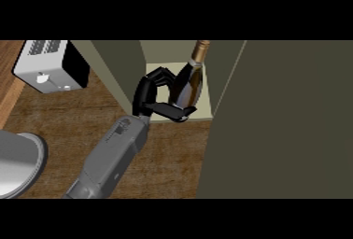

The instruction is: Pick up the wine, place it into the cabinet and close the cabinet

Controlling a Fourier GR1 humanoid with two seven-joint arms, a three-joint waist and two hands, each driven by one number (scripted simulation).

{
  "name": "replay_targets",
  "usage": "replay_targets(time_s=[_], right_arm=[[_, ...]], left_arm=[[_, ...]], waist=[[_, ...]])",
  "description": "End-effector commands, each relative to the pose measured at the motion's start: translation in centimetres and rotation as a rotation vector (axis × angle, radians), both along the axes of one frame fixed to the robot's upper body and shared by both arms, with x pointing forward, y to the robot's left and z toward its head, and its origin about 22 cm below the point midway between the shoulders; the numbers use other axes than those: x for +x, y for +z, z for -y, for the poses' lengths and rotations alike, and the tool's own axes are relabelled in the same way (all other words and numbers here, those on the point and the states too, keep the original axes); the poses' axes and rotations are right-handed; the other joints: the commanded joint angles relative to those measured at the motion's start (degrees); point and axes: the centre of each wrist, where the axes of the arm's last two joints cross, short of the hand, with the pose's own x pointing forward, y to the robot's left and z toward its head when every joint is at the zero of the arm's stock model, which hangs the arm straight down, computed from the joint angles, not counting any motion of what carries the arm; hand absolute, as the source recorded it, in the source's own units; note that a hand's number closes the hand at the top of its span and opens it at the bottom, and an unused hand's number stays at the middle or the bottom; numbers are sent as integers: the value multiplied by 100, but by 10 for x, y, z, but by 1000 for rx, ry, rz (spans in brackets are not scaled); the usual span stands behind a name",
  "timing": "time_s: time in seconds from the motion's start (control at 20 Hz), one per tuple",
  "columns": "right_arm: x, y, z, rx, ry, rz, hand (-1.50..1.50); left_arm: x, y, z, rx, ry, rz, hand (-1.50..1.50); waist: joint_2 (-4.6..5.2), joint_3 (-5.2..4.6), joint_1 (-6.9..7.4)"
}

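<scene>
Brown wooden counter (172, 154) fills the lower view, with a white toaster (48, 65) at far left and a grey round plate (17, 163) at the left edge. Further right, the left hand (155, 95) curls its fingers and thumb around the wine bottle (189, 84), which stands on the open cabinet's (289, 116) pale shelf. Its long axis runs nearly upright, gold-capped neck pointing up.

A smooth grey forearm (110, 158), boxy and widening away from the wrist, bears a small dark panel near that wrist and ends in a glossy black hand (153, 95) of jointed fingers.
</scene>
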Motion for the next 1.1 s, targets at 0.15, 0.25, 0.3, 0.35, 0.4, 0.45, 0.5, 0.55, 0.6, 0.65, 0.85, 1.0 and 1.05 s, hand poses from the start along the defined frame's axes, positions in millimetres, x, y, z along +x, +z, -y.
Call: replay_targets(time_s=[0.15, 0.25, 0.3, 0.35, 0.4, 0.45, 0.5, 0.55, 0.6, 0.65, 0.85, 1.0, 1.05], right_arm=[[-30, 23, 1, 97, 91, 12, -150], [-32, 30, 9, 118, 85, 31, -150], [-28, 21, 5, 118, 83, -1, -150], [-25, 26, 7, 105, 89, 16, -150], [-35, 28, 8, 99, 111, 0, -150], [-32, 30, 9, 99, 95, 19, -150], [-27, 20, 7, 102, 76, -5, -150], [-29, 26, 8, 94, 104, 17, -150], [-28, 20, 6, 91, 111, 7, -150], [-26, 24, 7, 92, 90, 8, -150], [-26, 21, 7, 102, 113, -2, -150], [-26, 16, 9, 96, 107, -7, -150], [-30, 14, 3, 108, 123, -11, -150]], left_arm=[[19, 0, 7, 121, 46, -29, 150], [20, 0, 8, 158, 67, -53, 150], [17, -10, 4, 178, 56, -63, 150], [23, 0, 10, 160, 97, -75, 150], [23, -3, 6, 153, 101, -102, 150], [25, -3, 4, 141, 96, -97, 150], [29, 2, 6, 124, 117, -105, 150], [32, 6, 6, 111, 125, -103, 150], [35, 7, 4, 92, 151, -108, 150], [36, 9, 5, 96, 151, -112, 150], [44, 16, 5, 69, 163, -135, 150], [42, 9, 0, 90, 188, -151, 150], [43, 10, 0, 97, 199, -121, 150]], waist=[[37, -2, -185], [33, 5, -176], [25, 5, -89], [62, -2, -198], [44, 1, -259], [57, -3, -180], [59, 0, -199], [71, -3, -213], [90, -3, -270], [99, -8, -240], [121, -5, -283], [126, 4, -349], [113, -3, -355]])
